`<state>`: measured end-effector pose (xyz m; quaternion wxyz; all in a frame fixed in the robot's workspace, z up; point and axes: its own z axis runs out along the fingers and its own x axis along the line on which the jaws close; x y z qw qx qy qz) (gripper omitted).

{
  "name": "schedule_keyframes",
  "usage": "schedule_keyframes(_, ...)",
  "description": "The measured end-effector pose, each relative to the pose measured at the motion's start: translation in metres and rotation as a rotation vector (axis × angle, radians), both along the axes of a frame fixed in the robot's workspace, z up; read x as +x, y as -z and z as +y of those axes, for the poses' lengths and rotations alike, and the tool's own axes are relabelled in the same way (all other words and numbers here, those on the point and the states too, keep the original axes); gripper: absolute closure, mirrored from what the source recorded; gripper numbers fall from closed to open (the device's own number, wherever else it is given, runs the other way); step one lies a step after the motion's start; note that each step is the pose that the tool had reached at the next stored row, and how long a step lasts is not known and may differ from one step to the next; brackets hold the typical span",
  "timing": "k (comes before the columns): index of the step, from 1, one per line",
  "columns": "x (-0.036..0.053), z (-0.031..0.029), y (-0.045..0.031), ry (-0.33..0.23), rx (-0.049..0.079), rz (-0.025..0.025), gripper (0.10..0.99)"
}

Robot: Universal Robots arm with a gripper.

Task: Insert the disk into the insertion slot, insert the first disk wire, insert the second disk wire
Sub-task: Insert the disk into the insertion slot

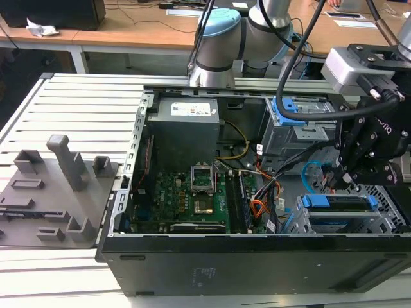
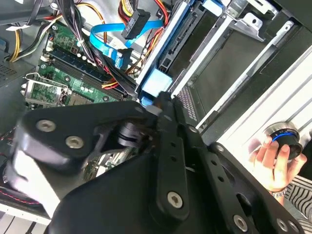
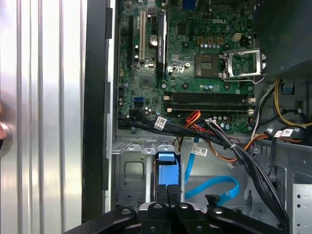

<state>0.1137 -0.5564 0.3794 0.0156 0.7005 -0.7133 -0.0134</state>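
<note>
Hanging over the near corner of the open case [image 1: 257, 269], on the exterior view's right, the gripper [image 1: 347, 179] is seen with its fingers [image 3: 171, 192] brought together and nothing held between them. In the first wrist view the gripper [image 3: 171, 191] is set at the blue end of the disk [image 3: 165, 168]; whether contact is made cannot be told. The disk [image 1: 337, 204] is lodged in the slot [image 1: 392, 208] at that corner of the case. The blue wire [image 1: 311, 168] is looped just beside the disk, between it and the motherboard [image 1: 186, 199]. The case is carried on a slatted table [image 1: 77, 96]. In the second wrist view a person's hand [image 2: 270, 158] is laid on a round knob [image 2: 285, 141] outside the case wall.
</note>
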Motion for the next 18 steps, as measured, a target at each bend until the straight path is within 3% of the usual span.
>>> schedule_keyframes(1,0.0006,0.0000,0.0018,0.000,0.000,0.0001,0.980)
schedule_keyframes(3,0.0030,0.0000,0.0096,0.000,0.000,0.0007,0.980)
schedule_keyframes(8,0.0072,0.0000,0.0193,0.000,0.000,0.0018,0.980)
schedule_keyframes(18,0.0099,0.0000,0.0200,0.000,0.000,0.0019,0.980)
